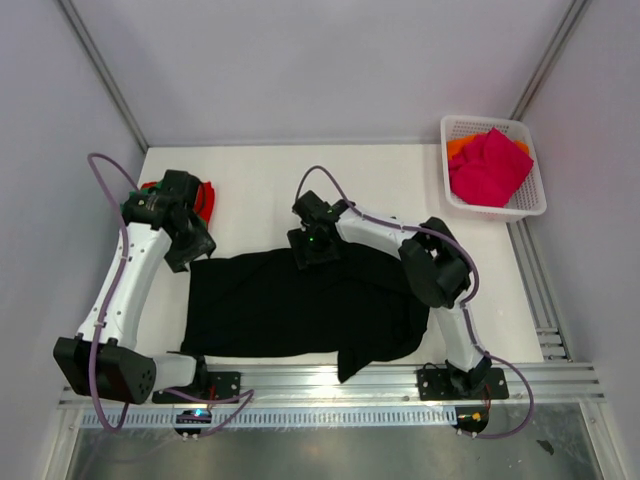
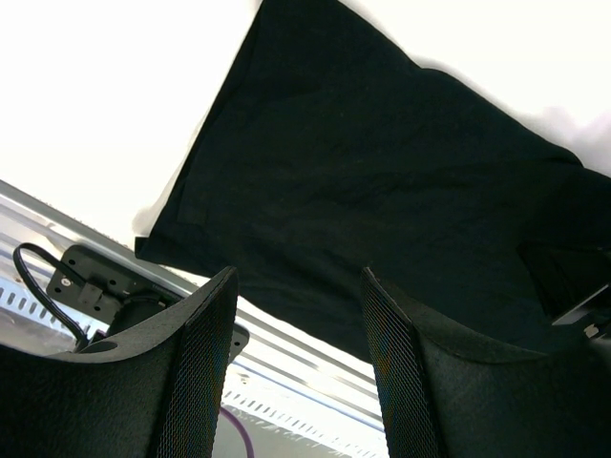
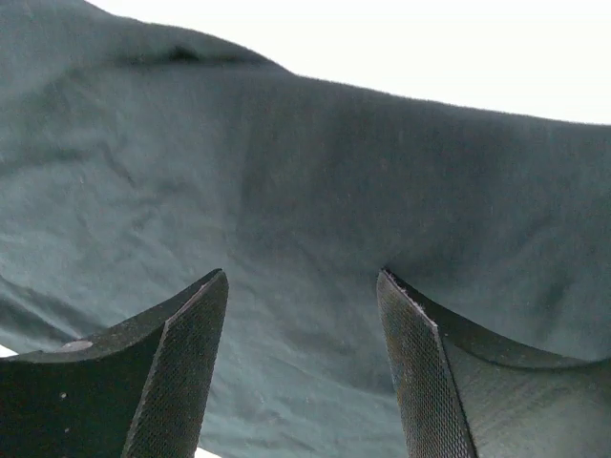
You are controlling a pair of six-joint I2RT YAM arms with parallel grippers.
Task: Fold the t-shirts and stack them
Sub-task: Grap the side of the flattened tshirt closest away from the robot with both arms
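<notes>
While the black shirt point(image 1: 300, 305) lies spread across the near half of the table point(image 1: 260, 190), the left gripper point(image 2: 298, 286) hangs over its far left corner, fingers apart and empty. The right gripper point(image 3: 304, 286), likewise spread, sits above its far edge. A pink shirt point(image 1: 488, 165) fills the basket point(image 1: 484, 122).

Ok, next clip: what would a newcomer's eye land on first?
The large black t-shirt spread out across the middle of the white table, with the left gripper and right gripper both open at its far edge. Then the white basket in the far right corner, holding a magenta-pink shirt over an orange shirt.
</notes>
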